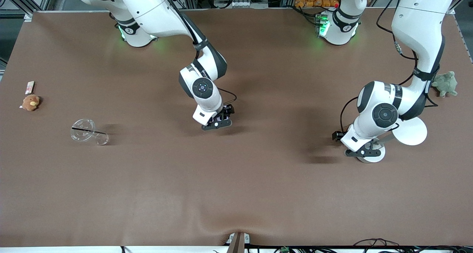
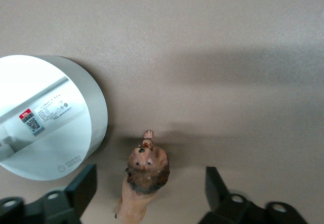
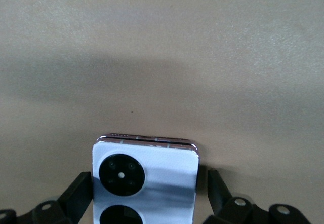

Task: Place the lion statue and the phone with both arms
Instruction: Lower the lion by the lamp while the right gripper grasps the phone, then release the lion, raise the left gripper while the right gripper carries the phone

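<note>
In the left wrist view the lion statue (image 2: 146,176), small and reddish-brown with a dark mane, stands on the brown table between the spread fingers of my left gripper (image 2: 150,186); neither finger touches it. In the front view the left gripper (image 1: 364,150) hangs low over it and hides it. In the right wrist view the lavender phone (image 3: 152,183), with two black camera circles, lies between the fingers of my right gripper (image 3: 150,188), which stand spread beside its edges. In the front view the right gripper (image 1: 218,122) is low at mid table, with a sliver of phone (image 1: 223,117) showing.
A white round device (image 2: 50,117) stands close beside the lion; it shows under the left gripper (image 1: 372,155), next to a white disc (image 1: 411,131). A green plush (image 1: 445,83) lies at the left arm's end. A clear cup (image 1: 88,131), an orange-brown plush (image 1: 30,102) and a small box (image 1: 29,87) lie at the right arm's end.
</note>
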